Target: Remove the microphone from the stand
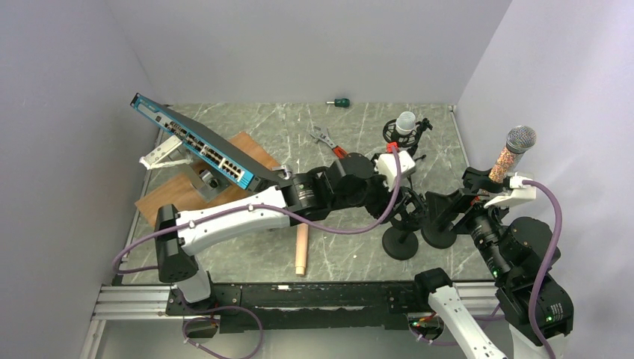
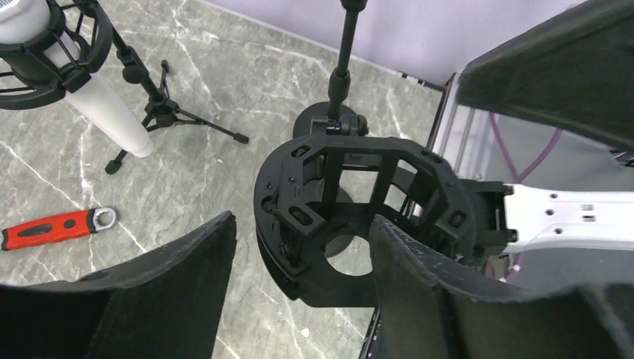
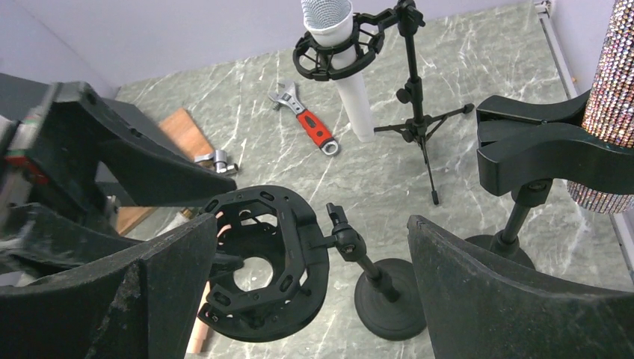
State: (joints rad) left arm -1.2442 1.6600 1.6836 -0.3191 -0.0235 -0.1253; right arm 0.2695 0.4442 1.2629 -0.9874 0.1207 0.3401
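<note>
A glittery microphone (image 1: 511,153) with a grey mesh head stands in a black clip (image 3: 538,146) on a round-base stand at the far right; its body shows in the right wrist view (image 3: 613,112). A white microphone (image 1: 404,123) sits in a shock mount on a tripod at the back and shows in both wrist views (image 2: 112,112) (image 3: 344,60). An empty black shock mount (image 2: 351,209) (image 3: 262,262) on a round-base stand (image 3: 389,299) is in the middle. My left gripper (image 2: 303,221) is open around this empty mount. My right gripper (image 3: 312,224) is open and empty, facing it.
A red-handled wrench (image 1: 329,140) (image 3: 306,123) lies behind the stands. A blue network switch (image 1: 194,142) leans over a wooden board at the left. A wooden dowel (image 1: 301,250) lies near the front edge. A screwdriver (image 1: 340,102) lies at the back wall.
</note>
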